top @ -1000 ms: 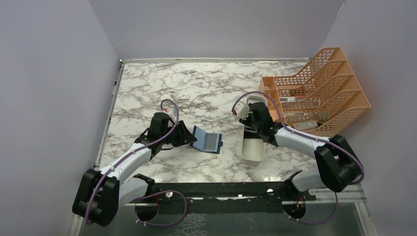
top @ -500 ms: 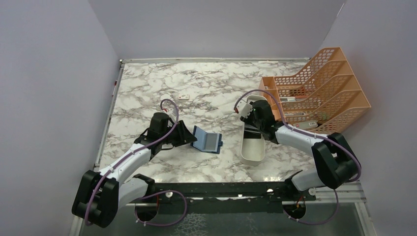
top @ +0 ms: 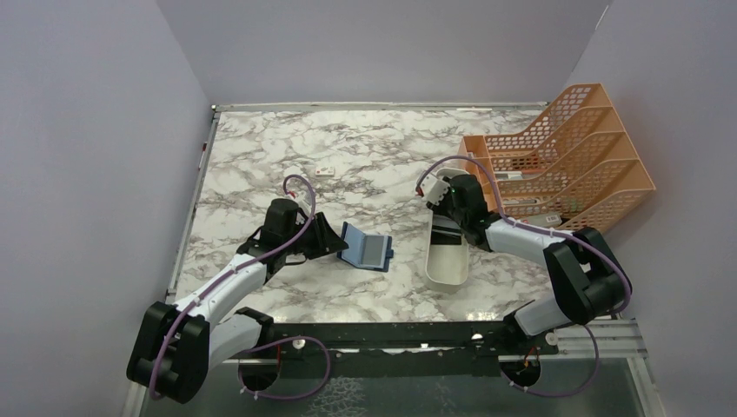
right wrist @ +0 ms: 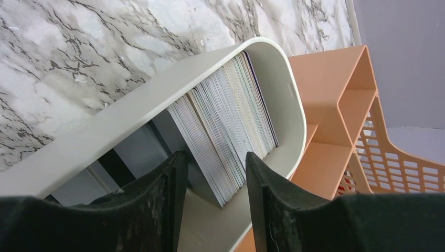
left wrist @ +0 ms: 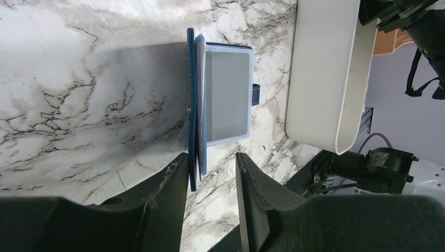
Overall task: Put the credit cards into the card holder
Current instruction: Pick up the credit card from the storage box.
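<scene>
Over the far end of the white tray (right wrist: 78, 142), my right claw (right wrist: 214, 164) had shifted astride the credit cards (right wrist: 231, 131), half-open, gripping nothing; extraction pending. My left claw (left wrist: 210, 160), half-open, steadied the card holder (left wrist: 225, 97) mid-table.

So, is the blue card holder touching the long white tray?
Apart. The left wrist view shows a strip of marble table between the card holder's snap tab and the white tray's wall.

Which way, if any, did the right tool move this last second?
Yes: the right tool shifted slightly toward the far end of the white tray, nearer the orange rack.
</scene>
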